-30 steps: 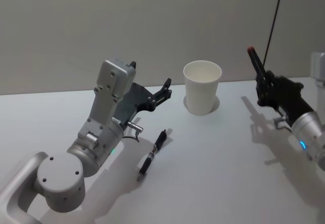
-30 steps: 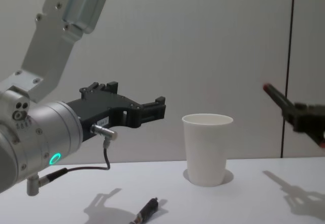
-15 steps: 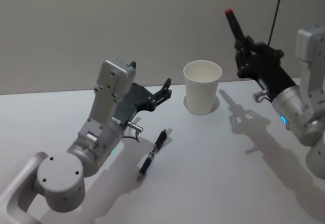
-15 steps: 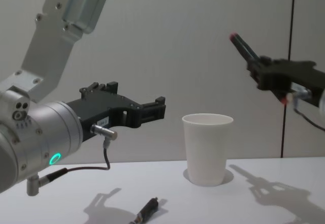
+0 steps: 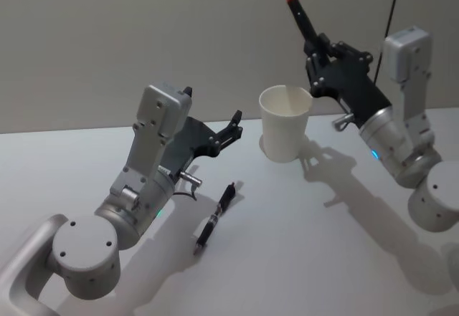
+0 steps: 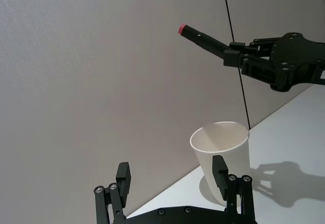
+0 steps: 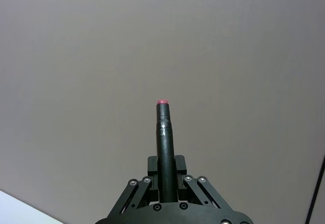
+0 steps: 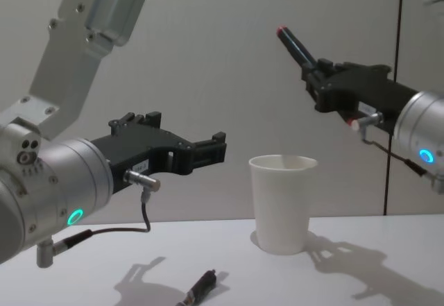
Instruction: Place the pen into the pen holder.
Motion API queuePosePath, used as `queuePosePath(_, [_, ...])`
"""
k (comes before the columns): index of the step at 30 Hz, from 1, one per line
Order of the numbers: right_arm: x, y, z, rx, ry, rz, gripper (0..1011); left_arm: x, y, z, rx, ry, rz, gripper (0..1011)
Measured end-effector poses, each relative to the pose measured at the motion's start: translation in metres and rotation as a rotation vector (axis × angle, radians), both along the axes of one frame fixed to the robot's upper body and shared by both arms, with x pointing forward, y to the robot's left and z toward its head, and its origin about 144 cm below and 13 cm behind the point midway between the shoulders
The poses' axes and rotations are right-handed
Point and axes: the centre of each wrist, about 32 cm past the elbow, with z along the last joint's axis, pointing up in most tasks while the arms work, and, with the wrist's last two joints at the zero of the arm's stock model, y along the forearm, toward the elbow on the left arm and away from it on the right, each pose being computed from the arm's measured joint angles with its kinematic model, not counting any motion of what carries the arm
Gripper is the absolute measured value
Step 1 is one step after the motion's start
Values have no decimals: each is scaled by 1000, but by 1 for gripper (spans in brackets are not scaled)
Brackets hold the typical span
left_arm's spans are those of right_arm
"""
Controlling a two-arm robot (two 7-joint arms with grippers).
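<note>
Head view: the pen (image 5: 300, 15) is held off the table (image 5: 323, 244), clamped in the right gripper (image 5: 316, 44) and tilted with its red end up, up beside the pen holder (image 5: 285, 124) on its right and not yet over the mouth. The pickup is judged done; alignment over the rim, lowering and release are left. A second pen (image 5: 216, 216) lies flat on the table beside the left arm, well short of the cup. Left wrist view: the left gripper (image 6: 171, 176) is seen wide open with nothing between its fingers (idle, aimed toward the cup (image 6: 223, 155)). Right wrist view: the right claw is closed on the lower barrel of the pen (image 7: 165, 137), less than half of the barrel standing out past the fingertips. Chest view: the pen (image 8: 295, 44) is seen well above the cup rim (image 8: 283, 160), and the inside of the cup cannot be seen.
</note>
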Motion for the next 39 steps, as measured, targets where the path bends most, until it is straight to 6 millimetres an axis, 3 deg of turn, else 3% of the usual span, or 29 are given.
queuePosePath(39, [47, 32, -40, -87, -104, 25, 182, 0, 0, 0, 0, 0, 0, 1001])
